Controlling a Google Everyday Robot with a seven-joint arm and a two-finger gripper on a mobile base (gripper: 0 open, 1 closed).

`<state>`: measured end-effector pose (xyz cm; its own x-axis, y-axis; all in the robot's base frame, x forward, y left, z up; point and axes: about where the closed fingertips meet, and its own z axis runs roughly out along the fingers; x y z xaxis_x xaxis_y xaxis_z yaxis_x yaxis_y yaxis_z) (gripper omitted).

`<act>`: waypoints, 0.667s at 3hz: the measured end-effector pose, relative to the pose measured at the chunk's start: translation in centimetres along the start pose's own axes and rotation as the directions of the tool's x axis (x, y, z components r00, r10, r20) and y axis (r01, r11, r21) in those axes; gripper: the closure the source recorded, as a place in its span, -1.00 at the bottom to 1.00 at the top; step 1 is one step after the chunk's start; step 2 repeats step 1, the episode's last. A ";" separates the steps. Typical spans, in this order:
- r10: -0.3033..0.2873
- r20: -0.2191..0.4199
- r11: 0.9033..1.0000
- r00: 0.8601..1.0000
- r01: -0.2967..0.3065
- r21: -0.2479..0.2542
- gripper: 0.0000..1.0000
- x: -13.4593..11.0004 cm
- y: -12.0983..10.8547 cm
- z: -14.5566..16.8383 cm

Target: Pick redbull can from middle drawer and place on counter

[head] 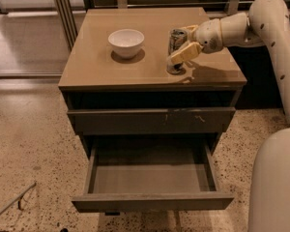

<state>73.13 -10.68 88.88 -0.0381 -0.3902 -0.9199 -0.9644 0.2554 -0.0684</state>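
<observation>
Silvery can (pixel 175 38) stands upright on the counter (pixel 96 66), right of the bowl (pixel 126 41), between the open fingers of the gripper (pixel 180 45) reaching from the right, above the open drawer (pixel 152 201).

The scene is lit dimly and warmly from above, and a soft sheen is seen along the glossy tabletop (pixel 87 66). Dark shadows are cast beneath the white bowl (pixel 126 41) and beside the redbull can (pixel 176 37), where the claw (pixel 180 45) is held over the tabletop's right side. The cabinet's recesses are left in deep shade.
</observation>
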 end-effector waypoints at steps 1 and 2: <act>0.000 0.000 1.000 1.000 0.000 0.000 -1.00 0.0 0.0 0.0; 0.000 0.000 1.000 1.000 0.000 0.000 -1.00 0.0 0.0 0.0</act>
